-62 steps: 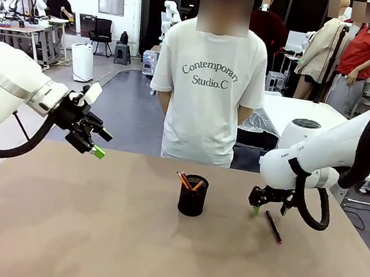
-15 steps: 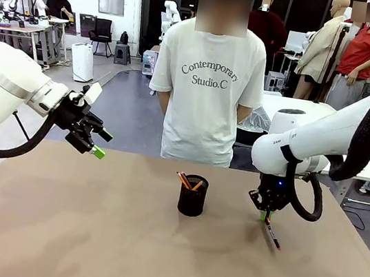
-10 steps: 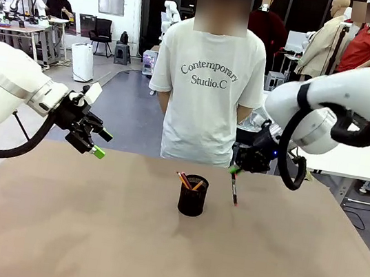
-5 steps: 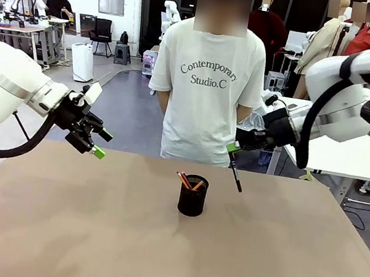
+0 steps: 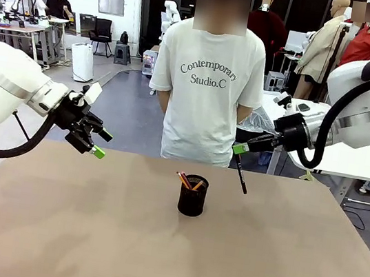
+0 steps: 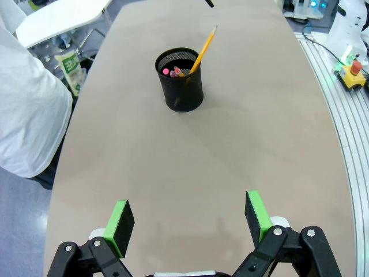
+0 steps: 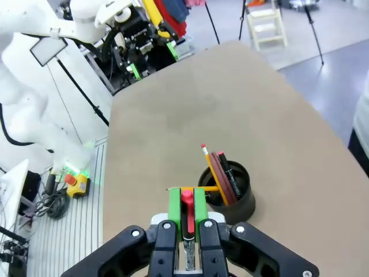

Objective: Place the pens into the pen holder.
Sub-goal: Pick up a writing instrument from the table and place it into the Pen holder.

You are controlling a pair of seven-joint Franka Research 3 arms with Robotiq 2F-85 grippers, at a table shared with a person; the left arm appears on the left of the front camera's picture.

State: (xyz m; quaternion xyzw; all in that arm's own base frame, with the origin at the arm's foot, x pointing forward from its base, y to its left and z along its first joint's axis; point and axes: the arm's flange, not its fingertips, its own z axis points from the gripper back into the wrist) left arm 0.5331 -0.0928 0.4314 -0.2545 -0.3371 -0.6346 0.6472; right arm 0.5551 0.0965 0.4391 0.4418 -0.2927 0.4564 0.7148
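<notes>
Lifted off the table, black pen (image 5: 239, 174) hangs clamped in right gripper (image 5: 240, 149), at two o'clock above pen holder (image 5: 192, 195); left gripper (image 5: 98, 143) idles wide; next, lower it in

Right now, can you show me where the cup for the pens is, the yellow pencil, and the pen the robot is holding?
cup (image 5: 191, 203): front view, on its black mesh wall.
yellow pencil (image 6: 203, 49): left wrist view, mid-shaft, leaning out of the cup.
black pen (image 5: 240, 175): front view, on the shaft hanging below the right pincer.
</notes>
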